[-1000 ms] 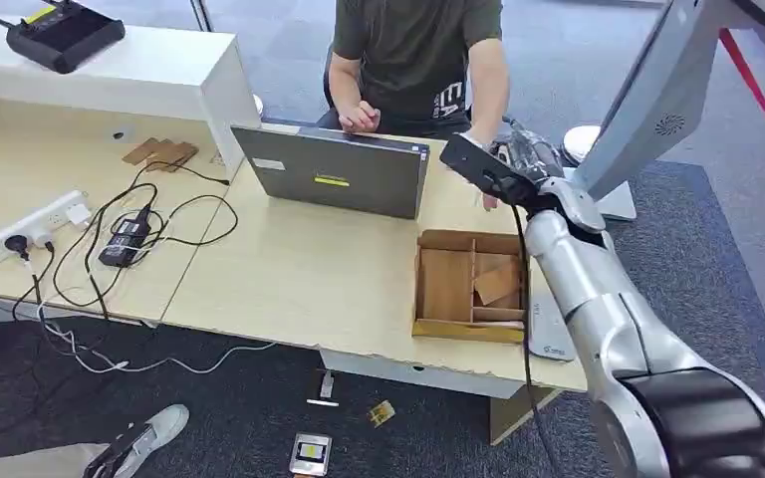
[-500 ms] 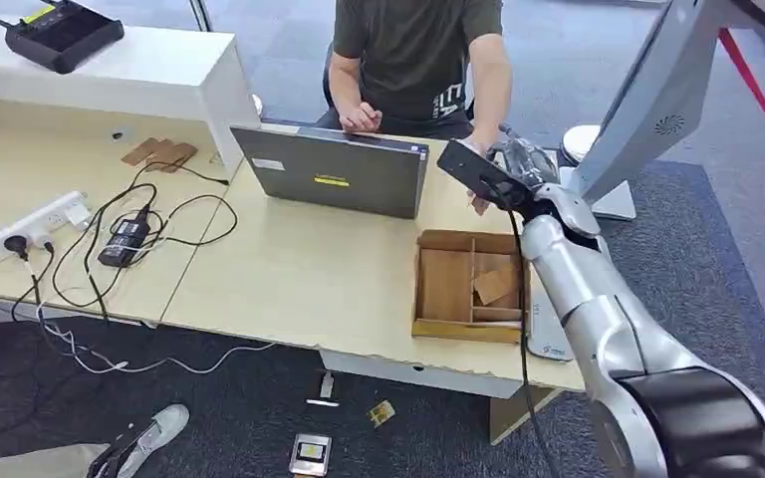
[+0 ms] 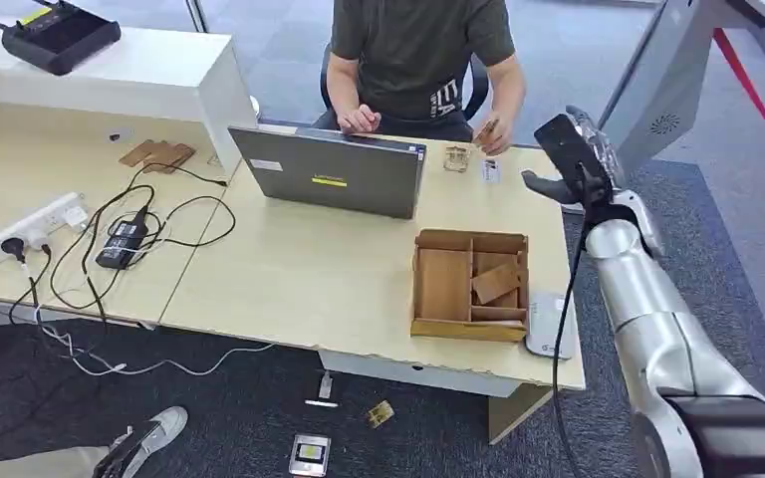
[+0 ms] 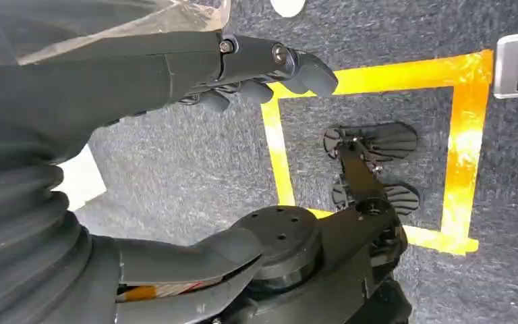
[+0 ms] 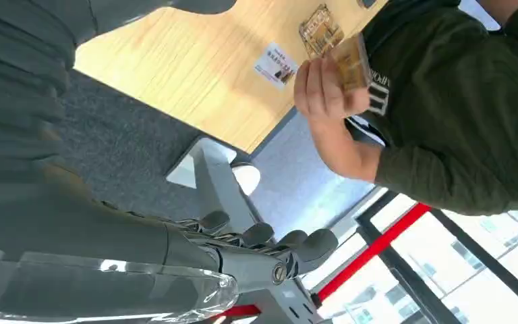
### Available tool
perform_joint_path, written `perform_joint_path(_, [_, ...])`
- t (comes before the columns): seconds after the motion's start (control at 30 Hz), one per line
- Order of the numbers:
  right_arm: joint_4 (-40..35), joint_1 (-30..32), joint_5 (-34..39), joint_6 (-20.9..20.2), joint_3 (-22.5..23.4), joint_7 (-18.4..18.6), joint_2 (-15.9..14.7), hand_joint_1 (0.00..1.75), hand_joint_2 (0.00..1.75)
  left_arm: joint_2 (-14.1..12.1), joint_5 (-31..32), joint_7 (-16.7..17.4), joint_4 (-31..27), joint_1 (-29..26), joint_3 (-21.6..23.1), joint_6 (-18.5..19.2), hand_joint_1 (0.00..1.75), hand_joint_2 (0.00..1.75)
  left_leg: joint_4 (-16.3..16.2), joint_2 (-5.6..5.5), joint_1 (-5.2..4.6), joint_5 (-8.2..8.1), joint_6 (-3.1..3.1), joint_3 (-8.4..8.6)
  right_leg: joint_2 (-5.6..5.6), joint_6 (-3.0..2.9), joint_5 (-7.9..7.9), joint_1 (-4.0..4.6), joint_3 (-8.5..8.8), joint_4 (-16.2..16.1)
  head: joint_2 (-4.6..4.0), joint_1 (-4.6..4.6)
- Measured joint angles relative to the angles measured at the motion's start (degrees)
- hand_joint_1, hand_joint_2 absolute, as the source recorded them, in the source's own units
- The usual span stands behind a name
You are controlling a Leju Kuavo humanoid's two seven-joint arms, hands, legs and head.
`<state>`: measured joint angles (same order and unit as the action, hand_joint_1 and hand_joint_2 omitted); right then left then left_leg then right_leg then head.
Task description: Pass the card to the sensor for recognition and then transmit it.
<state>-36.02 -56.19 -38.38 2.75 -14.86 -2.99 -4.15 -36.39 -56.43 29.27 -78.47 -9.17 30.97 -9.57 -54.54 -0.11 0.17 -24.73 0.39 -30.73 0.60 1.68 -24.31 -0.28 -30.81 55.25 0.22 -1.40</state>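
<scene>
A person seated behind the table holds a small brown card (image 3: 486,131) in one hand; in the right wrist view the card (image 5: 352,62) sticks up from that hand (image 5: 324,88). My right hand (image 3: 573,159) hangs in the air off the table's right edge, to the right of the card and apart from it. Its fingers (image 5: 270,244) are spread with nothing in them. My left hand (image 4: 256,67) hangs over the carpet, fingers apart from the thumb, holding nothing.
A wooden divided box (image 3: 471,284) with brown cards stands near the front right of the table (image 3: 299,279). A flat grey-white device (image 3: 548,329) lies beside it. A laptop (image 3: 331,177), a small wooden piece (image 3: 455,157) and a white card (image 3: 490,171) are further back. Cables lie at the left.
My right hand was next to the person's hand over the table; it has drawn back to the right and upward. The card is now in the person's hand.
</scene>
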Motion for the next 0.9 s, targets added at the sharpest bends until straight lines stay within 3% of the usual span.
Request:
perform_joint_path(0.23, [-3.33, 1.4, 2.74, 1.2, 1.07, 0.07, -1.77, 0.0, 1.75, -0.52, -1.38, -0.02, 0.44, 0.5, 1.73, -0.79, 0.0, 1.75, 0.0, -0.02, 0.04, 0.03, -0.04, 0.03, -0.01, -0.05, -0.03, 0.03, -0.02, 0.01, 0.0, -0.02])
perform_joint_path(0.3, [-5.21, 3.07, 9.44, 2.3, 2.28, 0.02, -3.12, 0.0, 1.75, -0.66, -2.86, 0.65, -0.39, 0.42, 2.14, -3.95, 0.0, 1.75, -0.01, -0.13, 0.06, 0.02, -0.05, 0.07, -0.11, -0.07, -0.06, 0.08, 0.07, -0.01, 0.0, 0.02])
perform_joint_path(0.4, [-7.94, 8.54, 26.64, 1.58, 6.42, -0.41, -7.27, 0.0, 1.75, -0.68, -5.4, 0.9, -0.98, 0.47, 3.08, -7.39, 0.0, 1.75, -0.03, -0.46, 0.13, -0.07, -0.01, 0.22, -0.47, 0.06, -0.24, 0.14, 0.31, -0.15, 0.0, 0.02])
perform_joint_path(0.47, [-7.78, 12.99, 36.58, -0.37, 10.64, -2.75, -11.16, 0.0, 1.75, -0.53, -3.62, -1.93, -0.81, 0.48, 3.74, -9.25, 0.0, 1.75, -0.03, -0.64, 0.1, -0.11, 0.04, 0.16, -0.63, 0.11, -0.25, 0.1, 0.4, -0.21, 0.0, 0.05])
perform_joint_path(0.53, [-6.84, 16.45, 39.91, -2.6, 13.89, -5.99, -14.1, 0.0, 1.75, 0.94, 3.63, -12.27, 1.56, 2.14, 3.08, -10.77, 0.0, 1.75, -0.03, -0.66, 0.0, -0.1, 0.05, -0.03, -0.65, 0.17, -0.2, 0.0, 0.24, -0.21, 0.0, 0.04])
perform_joint_path(0.57, [-6.21, 17.62, 40.42, -2.71, 15.06, -7.37, -15.19, 0.0, 1.75, 1.31, 8.43, -22.19, 5.4, 4.37, 2.25, -7.79, 0.0, 1.75, -0.03, -0.65, -0.01, -0.09, 0.06, -0.04, -0.65, 0.17, -0.18, -0.02, 0.22, -0.21, 0.0, 0.0])
perform_joint_path(0.6, [-5.03, 18.66, 41.05, -2.1, 16.18, -8.44, -16.29, 0.0, 1.75, 1.71, 12.12, -33.58, 11.66, 8.15, 1.35, -1.89, 0.0, 1.75, -0.03, -0.66, 0.0, -0.08, 0.06, -0.06, -0.65, 0.16, -0.18, -0.03, 0.24, -0.19, 0.0, 0.02])
perform_joint_path(0.63, [-3.66, 19.64, 41.9, -1.79, 17.26, -8.83, -17.47, 0.0, 1.75, 1.66, 15.1, -50.14, 19.46, 11.23, 0.07, 5.04, 0.0, 1.75, -0.05, -0.69, 0.08, -0.09, 0.04, -0.06, -0.65, 0.13, -0.16, 0.04, 0.3, -0.19, 0.0, 0.02])
perform_joint_path(0.7, [-1.57, 22.07, 44.53, -1.92, 19.35, -8.7, -19.33, 0.0, 1.75, 0.81, 19.05, -70.6, 26.53, 15.32, -2.23, 9.6, 0.0, 1.75, -0.07, -0.56, 0.22, -0.1, 0.0, 0.01, -0.57, 0.02, -0.12, 0.19, 0.26, -0.18, 0.0, 0.0])
perform_joint_path(0.73, [-0.12, 23.62, 47.09, -2.14, 20.87, -8.35, -20.21, 0.0, 1.75, 0.37, 22.21, -76.97, 29.52, 17.83, -4.1, 11.25, 0.0, 1.75, -0.07, -0.58, 0.24, -0.06, -0.02, 0.0, -0.57, 0.01, -0.11, 0.24, 0.19, -0.15, 0.0, -0.05])
perform_joint_path(0.83, [3.36, 26.26, 49.84, -1.22, 23.5, -7.63, -20.13, 0.0, 1.75, 0.24, 32.68, -74.17, 31.16, 22.19, -11.46, 10.6, 0.0, 1.75, -0.07, -0.35, 0.22, -0.05, -0.09, -0.01, -0.37, -0.09, -0.05, 0.24, 0.1, -0.12, 0.0, 0.02])
perform_joint_path(0.9, [5.31, 27.57, 48.41, -1.05, 23.5, -8.55, -19.84, 0.0, 1.75, 1.36, 41.71, -63.01, 24.02, 22.37, -19.02, 11.32, 0.0, 1.75, -0.06, 0.03, 0.16, -0.02, -0.11, 0.05, 0.03, -0.15, 0.0, 0.18, -0.12, 0.01, 0.0, -0.09])
